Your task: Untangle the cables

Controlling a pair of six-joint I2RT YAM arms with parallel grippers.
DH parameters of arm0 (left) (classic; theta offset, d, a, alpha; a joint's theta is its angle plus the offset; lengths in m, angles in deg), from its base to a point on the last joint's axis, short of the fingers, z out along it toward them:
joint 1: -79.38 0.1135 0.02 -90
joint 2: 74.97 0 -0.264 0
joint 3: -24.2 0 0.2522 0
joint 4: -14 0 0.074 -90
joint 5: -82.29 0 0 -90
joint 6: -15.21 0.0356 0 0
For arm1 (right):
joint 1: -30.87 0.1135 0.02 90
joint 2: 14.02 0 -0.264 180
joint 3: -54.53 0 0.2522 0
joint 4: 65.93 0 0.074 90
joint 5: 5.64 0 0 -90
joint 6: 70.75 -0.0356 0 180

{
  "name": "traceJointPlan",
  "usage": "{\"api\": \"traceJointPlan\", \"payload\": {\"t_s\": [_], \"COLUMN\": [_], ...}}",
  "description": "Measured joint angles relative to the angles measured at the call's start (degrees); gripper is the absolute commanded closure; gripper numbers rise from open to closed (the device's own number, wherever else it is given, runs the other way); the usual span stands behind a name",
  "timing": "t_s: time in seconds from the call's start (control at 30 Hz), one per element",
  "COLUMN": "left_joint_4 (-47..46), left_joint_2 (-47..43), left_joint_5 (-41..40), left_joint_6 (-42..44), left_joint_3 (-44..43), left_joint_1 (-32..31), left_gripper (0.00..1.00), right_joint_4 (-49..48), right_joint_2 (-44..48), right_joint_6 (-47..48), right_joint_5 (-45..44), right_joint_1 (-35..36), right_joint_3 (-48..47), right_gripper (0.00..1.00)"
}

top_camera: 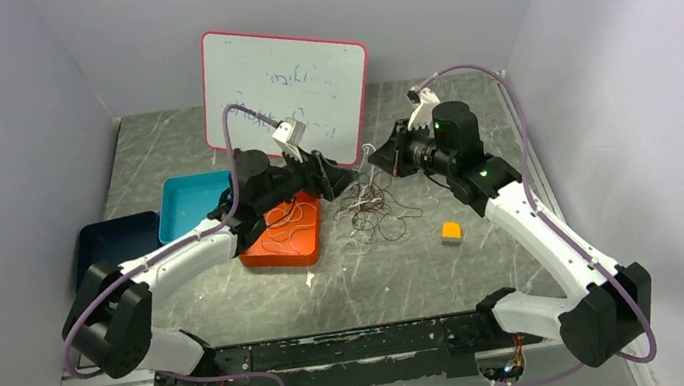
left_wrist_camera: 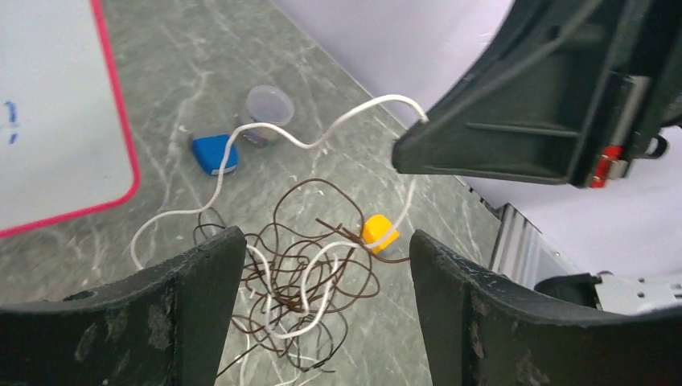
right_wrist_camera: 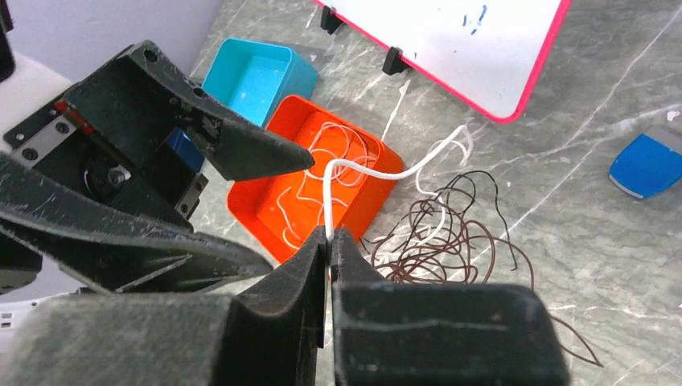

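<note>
The cables form a loose tangle of brown and white loops on the table between my two grippers. My right gripper is shut on a white cable that rises out of the tangle. In the left wrist view this white cable runs up to the right gripper's tip. My left gripper is open and empty, just above the tangle, jaws to either side of it. In the top view the left gripper and right gripper are close together.
An orange tray holding thin white cable lies left of the tangle, with a teal tray and a dark blue tray beyond it. A whiteboard stands at the back. A yellow block, a blue object and a clear cup lie nearby.
</note>
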Motion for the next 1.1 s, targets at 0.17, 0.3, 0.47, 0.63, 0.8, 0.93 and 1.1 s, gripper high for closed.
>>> {"api": "traceJointPlan", "payload": {"t_s": [0.17,0.3,0.47,0.63,0.8,0.93,1.1], "left_joint_4": [-4.3,-7.8,-9.5,-10.1,-10.5,-10.5,-10.5], "left_joint_2": [0.6,3.4,9.0,12.5,15.6,17.2,21.1], "left_joint_5": [4.4,6.5,8.0,8.2,8.3,8.2,8.0], "left_joint_6": [0.6,1.3,2.0,2.2,3.4,3.9,4.0], "left_joint_3": [0.5,0.5,-1.0,-3.6,-7.5,-7.6,-7.0], "left_joint_1": [-0.3,-1.1,-1.8,-3.1,-5.1,-6.1,-6.8], "left_gripper": [0.23,0.24,0.25,0.28,0.32,0.35,0.38], "right_joint_4": [0.0,0.0,0.0,-0.5,-0.5,-0.1,0.1], "right_joint_2": [-0.4,-0.4,-0.6,-0.8,-1.0,-1.0,-0.8], "right_joint_6": [-2.3,-3.6,-4.2,-5.0,-5.7,-5.7,-5.7], "right_joint_5": [-0.1,-0.1,0.0,0.7,1.3,1.3,1.4], "right_joint_1": [0.0,0.0,0.0,0.0,0.0,0.0,0.0], "right_joint_3": [0.0,0.0,-0.7,-1.4,-1.6,-2.9,-6.0], "right_gripper": [1.00,1.00,1.00,1.00,1.00,1.00,1.00]}}
